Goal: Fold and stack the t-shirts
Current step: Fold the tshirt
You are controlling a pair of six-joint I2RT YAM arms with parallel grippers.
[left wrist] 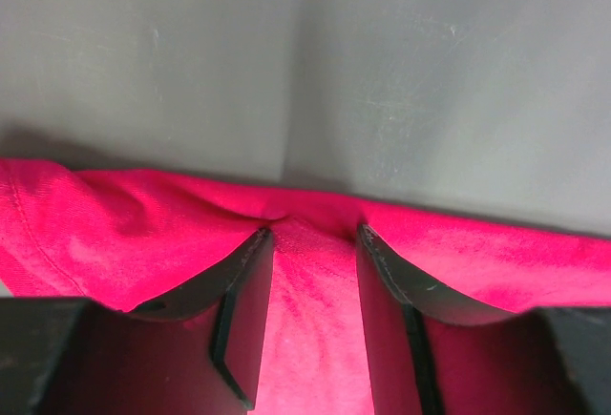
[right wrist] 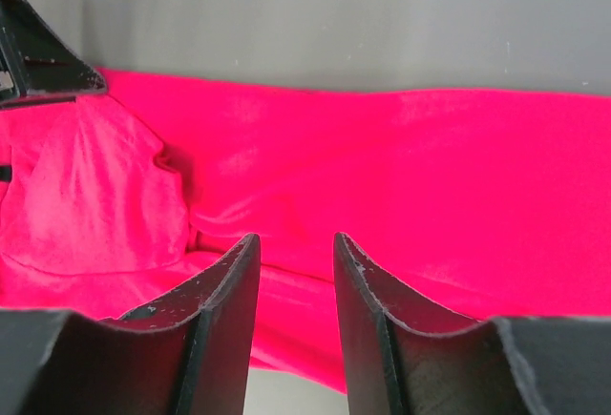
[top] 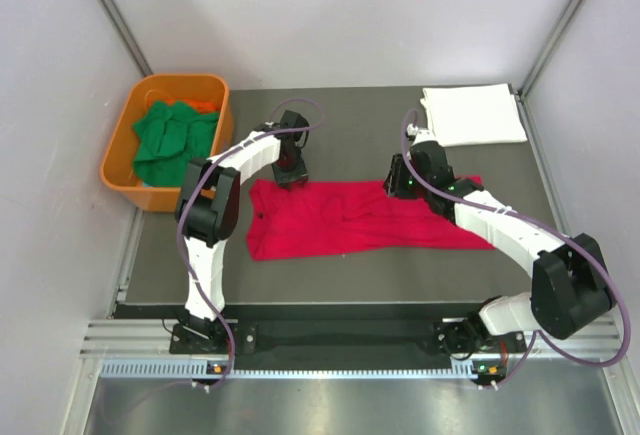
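Observation:
A bright red t-shirt (top: 350, 217) lies spread across the middle of the dark table. My left gripper (top: 291, 177) stands at its far left edge. In the left wrist view its jaws (left wrist: 313, 232) are apart, and the puckered hem of the red cloth (left wrist: 115, 234) runs between the fingertips. My right gripper (top: 400, 187) hovers over the far edge near the shirt's middle. Its jaws (right wrist: 296, 238) are open above the red cloth (right wrist: 420, 176) with nothing between them. A folded white t-shirt (top: 473, 115) rests at the back right. Green t-shirts (top: 170, 137) lie crumpled in a tub.
The orange plastic tub (top: 120, 170) sits on the table's back left corner. Grey walls close in both sides and the back. The table's front edge with the arm bases runs along the bottom of the top view.

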